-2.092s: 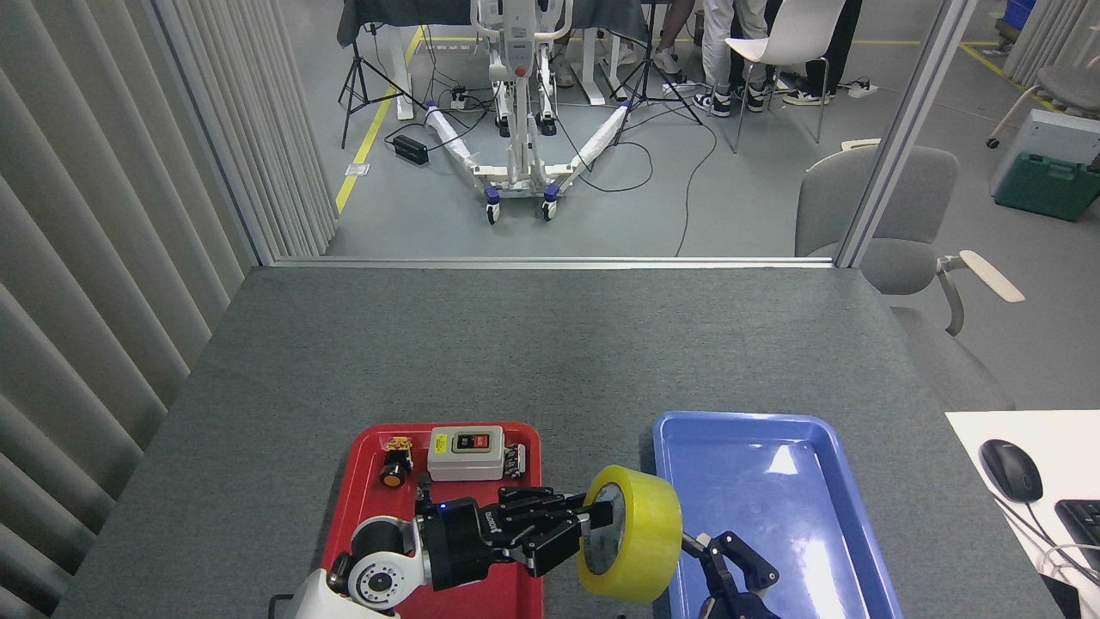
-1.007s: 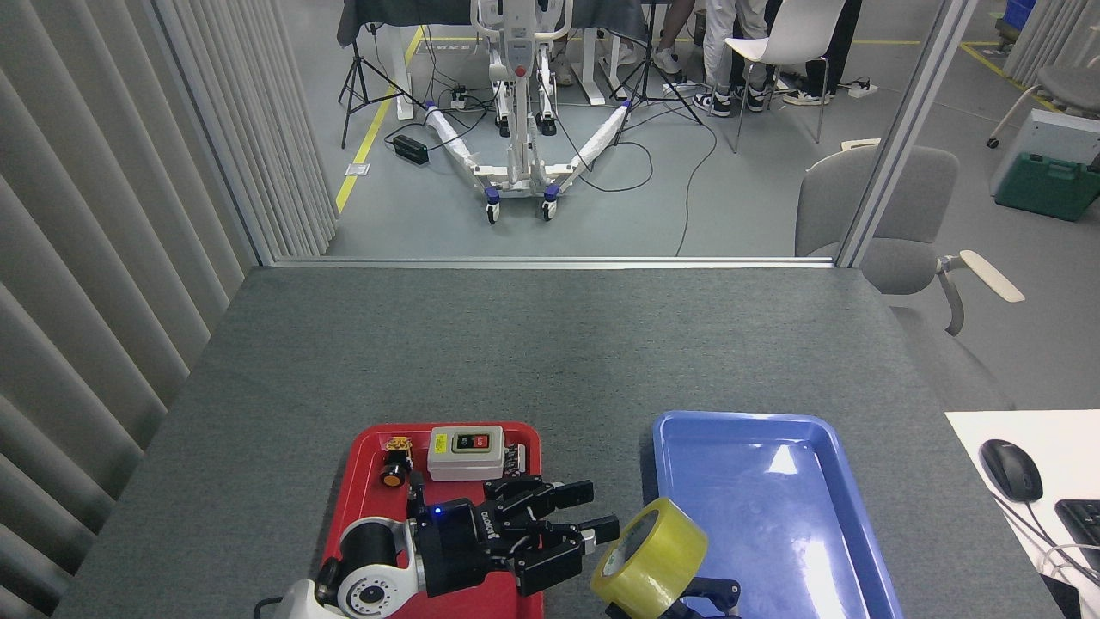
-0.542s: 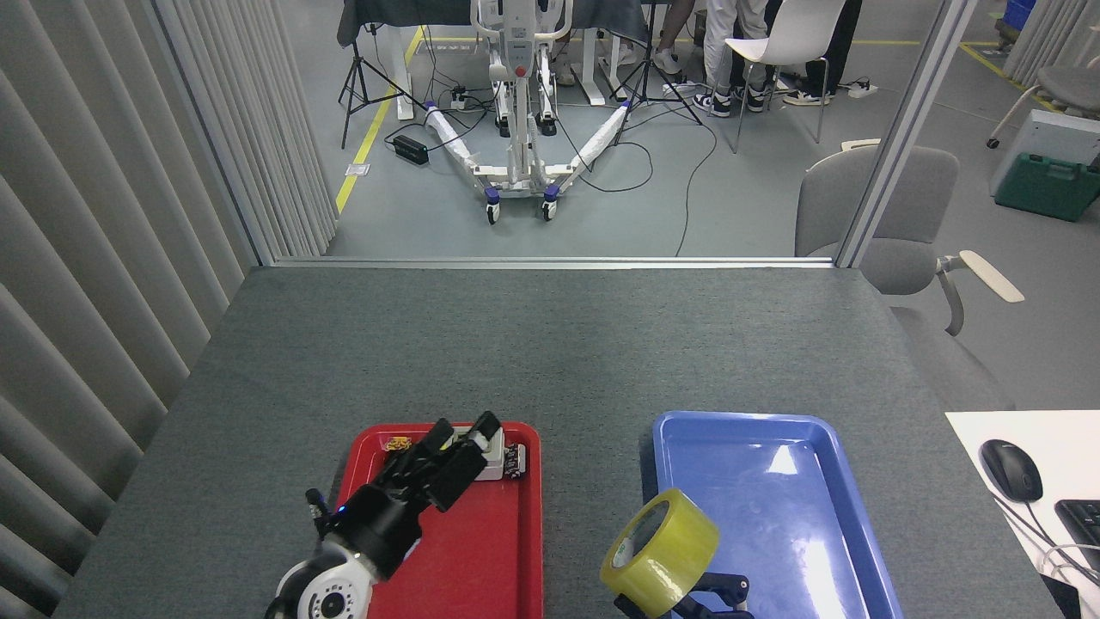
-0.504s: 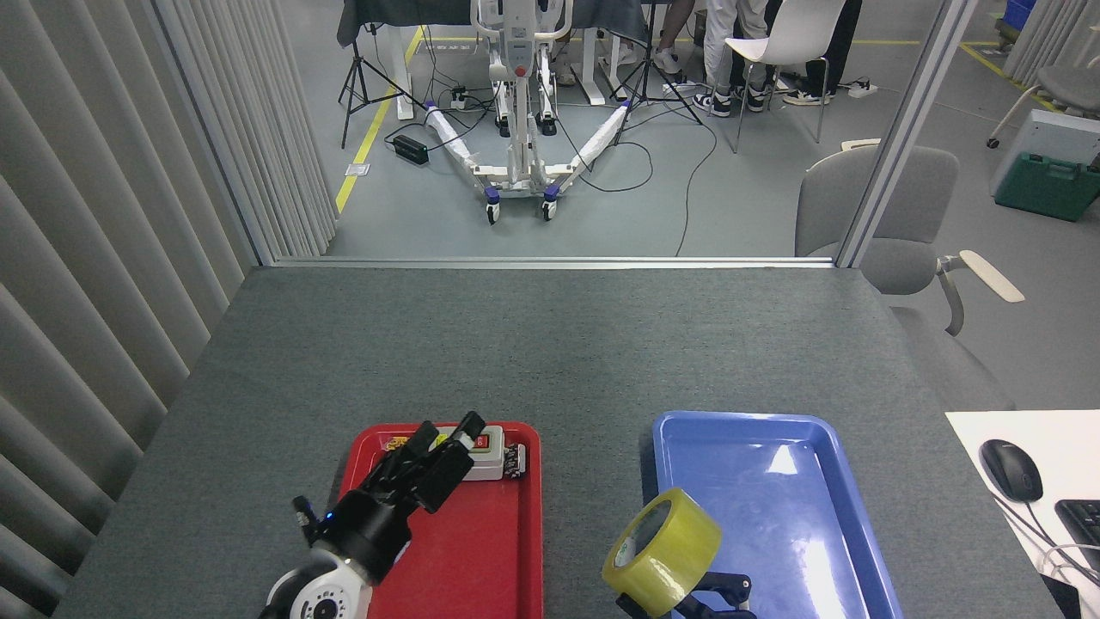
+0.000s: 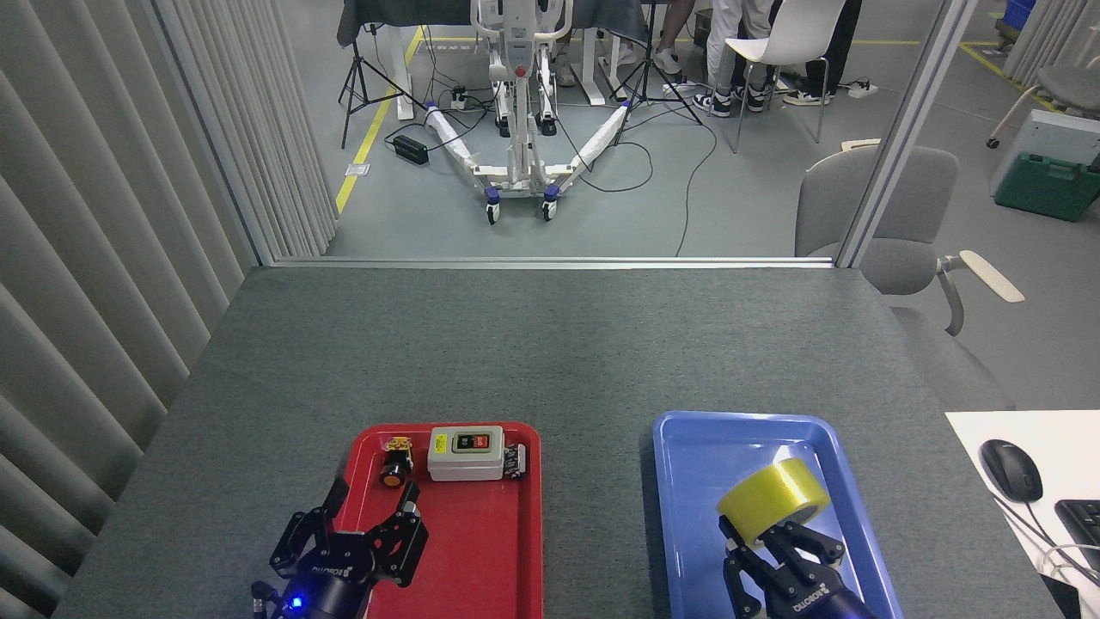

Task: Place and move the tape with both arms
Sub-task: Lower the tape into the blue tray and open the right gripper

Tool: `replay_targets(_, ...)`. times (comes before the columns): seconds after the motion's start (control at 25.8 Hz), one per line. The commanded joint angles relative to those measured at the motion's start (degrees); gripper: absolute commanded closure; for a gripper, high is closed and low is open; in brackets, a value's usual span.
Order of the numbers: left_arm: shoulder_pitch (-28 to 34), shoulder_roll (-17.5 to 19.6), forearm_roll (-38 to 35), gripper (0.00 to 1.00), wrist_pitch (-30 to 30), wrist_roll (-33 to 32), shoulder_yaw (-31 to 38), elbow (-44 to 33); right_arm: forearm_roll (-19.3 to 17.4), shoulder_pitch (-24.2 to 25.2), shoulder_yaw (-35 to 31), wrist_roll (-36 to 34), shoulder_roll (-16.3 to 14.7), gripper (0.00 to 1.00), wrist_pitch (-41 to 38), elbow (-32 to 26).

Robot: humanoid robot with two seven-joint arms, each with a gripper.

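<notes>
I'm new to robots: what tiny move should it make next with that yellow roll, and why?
Probably lower the tape and let go: the right gripper holds it above the blue tray, while the left gripper sits open and apart.

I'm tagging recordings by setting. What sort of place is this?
Probably a robotics lab or workshop: a partitioned test table with parts trays, a wheeled lift frame among floor cables, and a desk with a mouse alongside.

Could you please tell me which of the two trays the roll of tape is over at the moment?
The blue tray, on the right; the tape is there in the right gripper.
</notes>
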Motion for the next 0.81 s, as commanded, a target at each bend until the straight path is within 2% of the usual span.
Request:
replay_targets(0.0,1.40,0.45,-4.04,0.09,1.59,1.75,-0.66,-0.07,-2.59,-2.26,-2.17,16.30,-0.08,1.00,0.66,0.44)
replay_targets(0.04,1.40,0.80,-3.95,0.08,3.09,1.75,-0.66,0.02,-4.61,-3.31,-2.17,22.01,-0.08,1.00,0.66,0.44)
replay_targets(0.12,1.14,1.50,-2.99,0.01,13.19,1.66,-0.66,-0.07,-7.86,-4.89,-2.17,33.61,0.01,1.00,0.66,0.44)
replay_targets(0.19,0.88,2.56,-2.37,0.01,22.42,1.49,-0.92,-0.07,-9.71,-6.56,-2.17,41.61,0.18,1.00,0.66,0.09)
replay_targets(0.23,0.88,3.26,-2.11,0.01,24.00,1.49,-0.92,-0.07,-10.59,-7.35,-2.17,43.90,0.27,1.00,0.74,-0.09)
replay_targets(0.31,0.88,4.41,-1.76,0.01,23.04,1.75,-1.01,-0.07,-12.61,-8.06,-2.34,46.89,0.45,1.00,1.10,-0.26)
replay_targets(0.5,-0.09,5.28,-1.93,0.01,14.86,2.45,-1.18,0.02,-16.92,-10.69,-2.43,53.83,1.15,1.00,4.00,-2.02)
replay_targets(0.62,-0.18,6.08,-2.46,0.01,13.46,3.16,-1.27,0.02,-17.18,-12.10,-2.43,56.47,1.50,1.00,6.19,-2.11)
replay_targets(0.77,-0.18,6.16,-4.66,0.01,10.47,4.48,-1.27,0.02,-17.18,-12.28,-2.43,56.64,1.59,1.00,8.30,-2.02)
